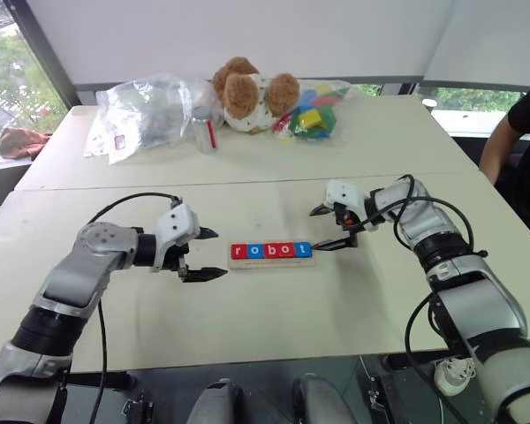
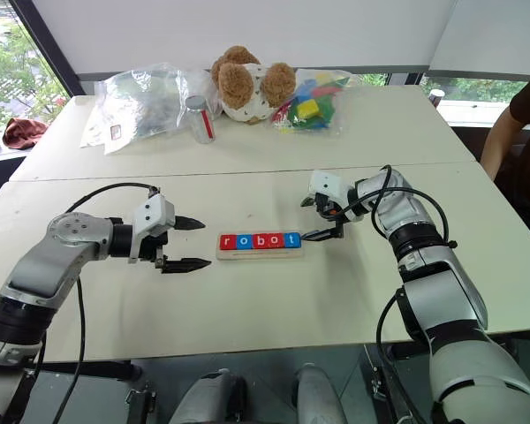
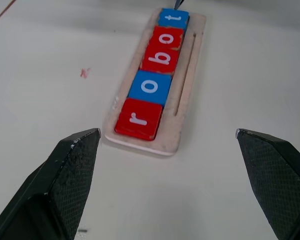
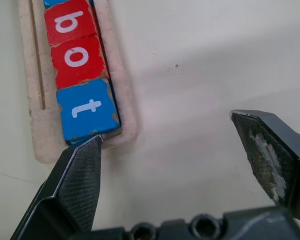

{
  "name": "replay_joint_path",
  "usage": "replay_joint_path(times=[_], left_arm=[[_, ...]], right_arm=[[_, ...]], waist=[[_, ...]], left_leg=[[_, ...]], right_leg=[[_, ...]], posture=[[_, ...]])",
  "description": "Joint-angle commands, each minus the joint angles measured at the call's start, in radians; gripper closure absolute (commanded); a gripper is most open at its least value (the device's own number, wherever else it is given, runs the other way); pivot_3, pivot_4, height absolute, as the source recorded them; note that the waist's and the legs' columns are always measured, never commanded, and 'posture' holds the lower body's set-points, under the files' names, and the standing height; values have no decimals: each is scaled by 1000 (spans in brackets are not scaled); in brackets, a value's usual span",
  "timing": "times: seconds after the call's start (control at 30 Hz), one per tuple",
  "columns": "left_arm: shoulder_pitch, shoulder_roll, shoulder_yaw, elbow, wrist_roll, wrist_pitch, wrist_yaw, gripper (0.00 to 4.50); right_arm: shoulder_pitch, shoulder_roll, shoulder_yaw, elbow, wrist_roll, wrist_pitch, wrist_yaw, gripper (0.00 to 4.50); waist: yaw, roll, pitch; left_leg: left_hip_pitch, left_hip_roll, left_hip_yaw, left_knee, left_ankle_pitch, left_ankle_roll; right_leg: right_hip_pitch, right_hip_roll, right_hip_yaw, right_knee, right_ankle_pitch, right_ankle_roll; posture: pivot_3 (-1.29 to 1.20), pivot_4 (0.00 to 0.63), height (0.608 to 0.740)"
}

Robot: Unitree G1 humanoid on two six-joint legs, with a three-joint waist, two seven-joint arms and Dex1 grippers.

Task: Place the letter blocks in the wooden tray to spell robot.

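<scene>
Five letter blocks (image 1: pixel 271 251) seated in the wooden tray (image 1: pixel 271 262) near the middle of the worktop (image 1: pixel 274 309) — red r, blue o, red b, red o, blue t, reading "robot" from the robot's left to its right. Spelling judged complete; nothing left loose beside the tray.

Likely light, stiff little tiles, flat and thin, with worn edges on the paint; probably a bit slick on the faces. Best taken by two opposite edges, from above, since neighbours sit touching side by side and leave no room between. The end tiles, r and t, offer one free edge each. Tray itself probably light enough to slide if nudged — worth pressing straight down rather than sideways.

Left gripper (image 1: pixel 207 254) spread wide, empty, hovering just beside the tray's r end, pointing along the row, a clear gap between fingertips and wood. Right gripper (image 1: pixel 329 228) also spread wide and holding nothing, angled down at the t end; in the right wrist view one finger (image 4: pixel 80 175) sits at the tray's corner by the blue t, touching or nearly so — cannot tell which. The other finger stands well off over bare worktop.

At the far side of the worktop, well apart: a plush bear (image 1: pixel 247 93), clear plastic bags (image 1: pixel 146 110), a bag of coloured toy blocks (image 1: pixel 314 115).
</scene>
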Motion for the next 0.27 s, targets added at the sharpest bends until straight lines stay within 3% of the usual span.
replay_joint_path(times=[0.03, 0.17, 0.27], left_arm=[[79, 63, 94, -65, -50, 30, -12, 0], [200, 115, 175, -118, -84, 59, -5, 0], [286, 108, 256, -151, -121, 96, 43, 0]], right_arm=[[43, -126, -73, -228, 60, 161, 68, 52], [284, -249, -166, -671, 191, 519, 105, 52], [555, -270, -313, -999, 299, 805, 3, 52]], waist=[[4, 0, 0], [7, 0, 0], [11, 1, -1]], left_leg=[[-1, 0, 0, 0, 0, 0], [-7, 0, -3, 0, -1, 1], [-9, 0, -5, 0, -4, 7]], right_leg=[[-1, 0, 0, 0, 0, 0], [-4, -1, -1, -2, 0, 0], [-5, -1, -2, -2, 0, 0]], posture=[[0, 150, 740], [0, 150, 740], [0, 150, 740]])
